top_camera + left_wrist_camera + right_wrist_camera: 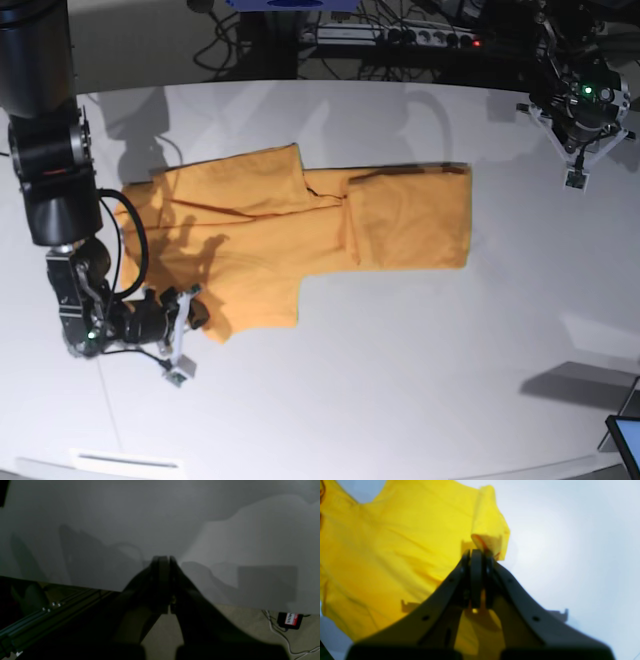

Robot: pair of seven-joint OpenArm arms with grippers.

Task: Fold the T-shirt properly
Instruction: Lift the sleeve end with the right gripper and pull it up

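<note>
Cloth of the T-shirt (300, 235), soft and light, sprawls partly folded across the white table (420, 370); right gripper (478, 553) pinches its sleeve hem, a sound hold; left gripper (162, 561) closed, empty

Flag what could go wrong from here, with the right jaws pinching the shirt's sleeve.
1. The right gripper holds only the sleeve edge of the T-shirt; a thin pinch like this may slip once pulled.
2. The shirt's far end is already folded over; dragging the sleeve could shift or undo that fold.
3. The left gripper is shut on nothing near the table edge, so nothing pins the cloth.
</note>
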